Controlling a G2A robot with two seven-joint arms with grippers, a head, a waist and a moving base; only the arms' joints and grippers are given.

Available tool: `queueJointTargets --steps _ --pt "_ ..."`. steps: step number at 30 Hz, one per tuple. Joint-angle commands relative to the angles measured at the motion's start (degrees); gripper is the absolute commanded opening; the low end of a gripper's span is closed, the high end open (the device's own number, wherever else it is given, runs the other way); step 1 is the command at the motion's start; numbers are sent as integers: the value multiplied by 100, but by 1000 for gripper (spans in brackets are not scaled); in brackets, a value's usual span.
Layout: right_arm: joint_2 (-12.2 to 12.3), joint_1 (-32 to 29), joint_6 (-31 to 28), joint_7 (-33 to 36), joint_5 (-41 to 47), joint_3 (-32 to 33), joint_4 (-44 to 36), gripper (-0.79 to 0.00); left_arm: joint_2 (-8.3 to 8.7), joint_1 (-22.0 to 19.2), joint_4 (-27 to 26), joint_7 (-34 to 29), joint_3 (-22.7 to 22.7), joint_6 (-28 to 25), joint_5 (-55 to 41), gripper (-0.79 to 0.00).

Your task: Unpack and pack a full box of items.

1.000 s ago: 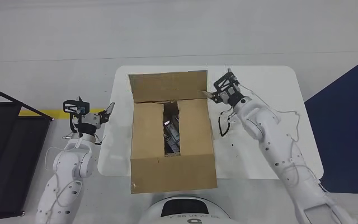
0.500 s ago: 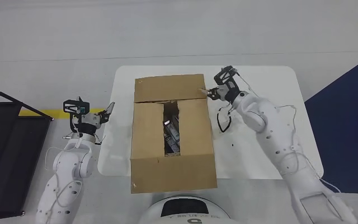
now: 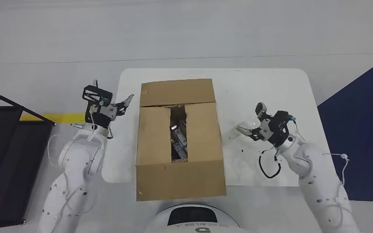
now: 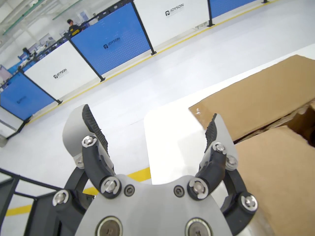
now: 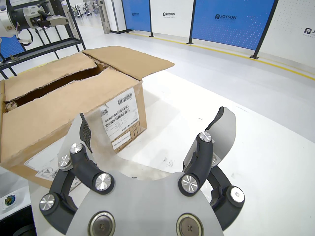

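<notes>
A brown cardboard box (image 3: 204,137) stands in the middle of the white table (image 3: 268,87). Its far flap (image 3: 176,92) lies flat, and the two side flaps leave a narrow gap where packed items (image 3: 179,138) show. My left gripper (image 3: 121,106) hovers open off the box's far left corner, holding nothing; in its own view the gripper (image 4: 150,115) has the box (image 4: 265,104) just beyond one finger. My right gripper (image 3: 249,119) is open and empty above the table, right of the box. Its own view has the gripper (image 5: 152,115) facing the labelled side of the box (image 5: 61,109).
A black metal rack (image 3: 17,145) stands off the table's left side and a dark blue panel (image 3: 352,110) to the right. Bare table lies right of the box (image 3: 274,157). The other arm (image 5: 46,19) shows beyond the box in the right wrist view.
The far flap went from raised to flat. My right gripper left its corner and drew back toward me, right of the box. My left gripper moved in toward the box's far left corner.
</notes>
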Motion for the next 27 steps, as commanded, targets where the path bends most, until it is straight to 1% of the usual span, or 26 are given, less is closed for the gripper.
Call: queueJointTargets --steps 1,2,3,4,5,12,15,16,20,24,25,27 --pt "9 -152 -9 -254 -43 95 39 0 -21 -318 6 -551 433 -365 149 0" --pt "14 -224 -23 -369 -71 138 50 0 -39 -465 33 -792 623 -519 69 0" --pt "20 -303 -82 -503 -100 180 45 0 -62 -586 72 -1004 813 -762 -231 0" --pt "29 -380 -94 -614 -158 243 51 0 -76 -725 131 -1273 885 -959 -537 0" --pt "29 -380 -94 -614 -158 243 51 0 -79 -783 136 -1393 887 -987 -590 0" --pt "29 -380 -94 -614 -158 243 51 0 -79 -783 136 -1393 887 -987 -590 0" --pt "29 -380 -94 -614 -158 243 51 0 -59 -687 -29 -1341 1030 -1279 -275 0" --pt "29 -380 -94 -614 -158 243 51 0 -60 -659 -54 -1385 1153 -1455 -284 0" --pt "29 -380 -94 -614 -158 243 51 0 -92 -884 101 -1521 1673 -1908 -160 0" --pt "29 -380 -94 -614 -158 243 51 0 -123 -1151 313 -1772 2274 -2366 436 0" --pt "29 -380 -94 -614 -158 243 51 0 -128 -1191 354 -1802 2377 -2437 548 0" --pt "29 -380 -94 -614 -158 243 51 0 -133 -1249 414 -1800 2447 -2533 597 0"
